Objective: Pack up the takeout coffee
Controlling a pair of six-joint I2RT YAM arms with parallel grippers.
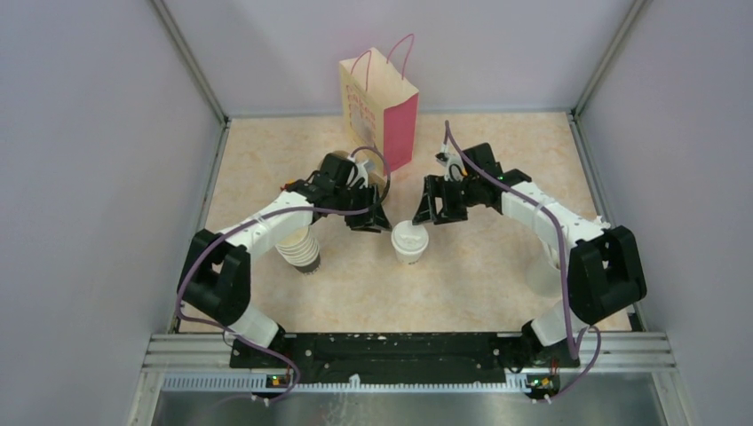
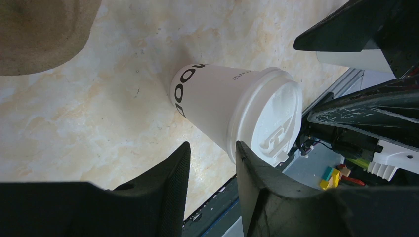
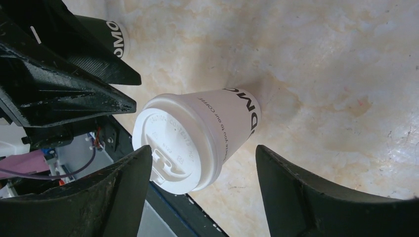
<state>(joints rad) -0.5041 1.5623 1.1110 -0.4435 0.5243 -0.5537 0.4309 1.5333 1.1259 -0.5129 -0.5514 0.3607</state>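
The takeout coffee, a small white cup with a white lid, stands upright on the marbled table between my two grippers. My left gripper hovers just left of it. In the left wrist view the coffee lies beyond the left gripper. Its jaws are apart with nothing between them, and the right finger sits close to the lid rim. My right gripper is just up and right of the cup. In the right wrist view the right gripper stands wide open over the coffee, not touching it.
A cream and pink paper bag with handles stands behind the left gripper. A stack of nested cups sits under the left forearm. Another white cup is partly hidden behind the right arm. The metal rail runs along the near edge.
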